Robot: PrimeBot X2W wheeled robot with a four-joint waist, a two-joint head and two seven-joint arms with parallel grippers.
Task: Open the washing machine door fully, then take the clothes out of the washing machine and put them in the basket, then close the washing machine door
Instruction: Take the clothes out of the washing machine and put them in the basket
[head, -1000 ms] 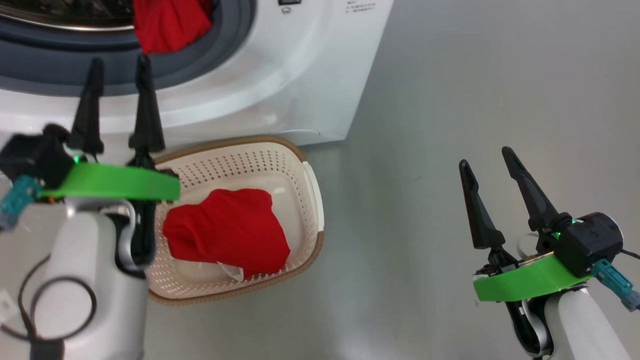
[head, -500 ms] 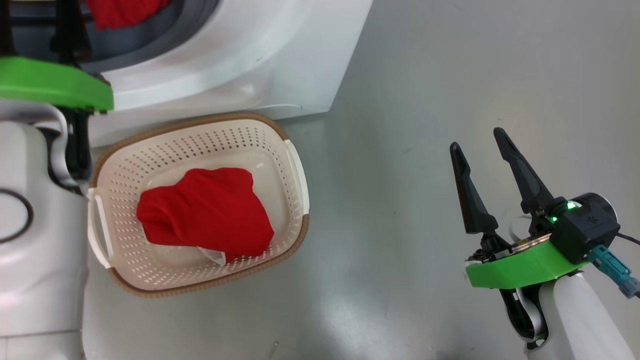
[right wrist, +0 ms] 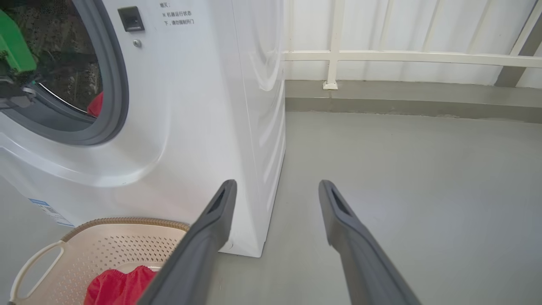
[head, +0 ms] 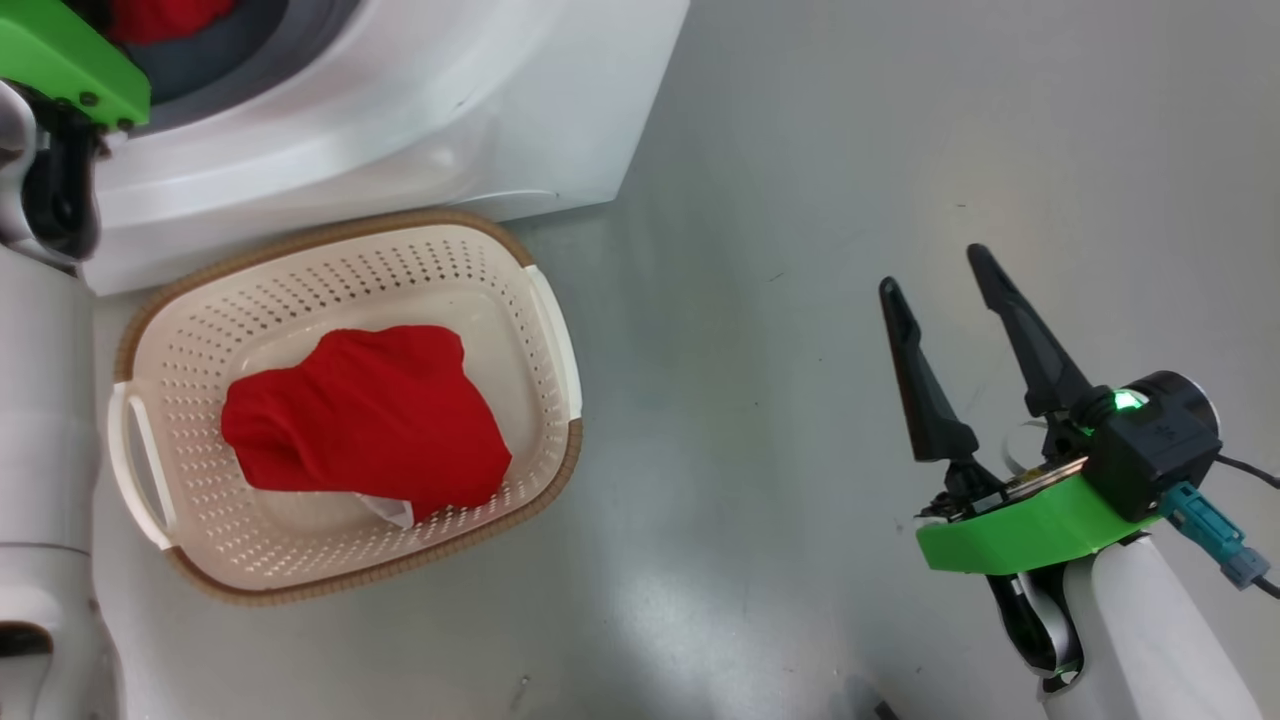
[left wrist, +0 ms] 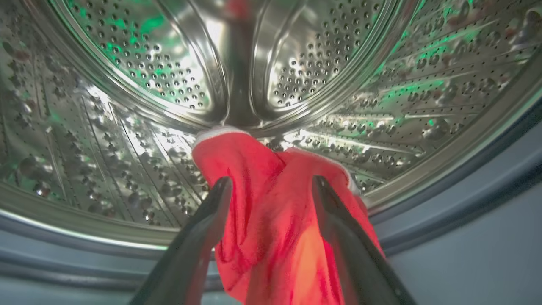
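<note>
The white washing machine (head: 450, 120) stands open; its door is out of view. Deep in the steel drum (left wrist: 139, 63), my left gripper (left wrist: 271, 180) is open, its fingers straddling a red garment (left wrist: 271, 237) with white trim that drapes over the drum's lip and grey gasket. In the head view that arm's green wrist flange (head: 60, 60) sits at the opening. Another red garment (head: 360, 420) lies in the cream basket (head: 300, 290) on the floor before the machine. My right gripper (head: 932, 268) hangs open and empty over bare floor to the right.
In the right wrist view, the machine's side (right wrist: 262, 127) runs along grey floor (right wrist: 402, 178) toward a white railing (right wrist: 334, 55) and wall at the back. The basket's corner (right wrist: 106, 250) and its red garment (right wrist: 118, 286) show at the lower left.
The head camera has swung, shifting machine and basket to the left in the picture. My left gripper has gone forward from the gasket's front into the drum. The right gripper keeps its pose.
</note>
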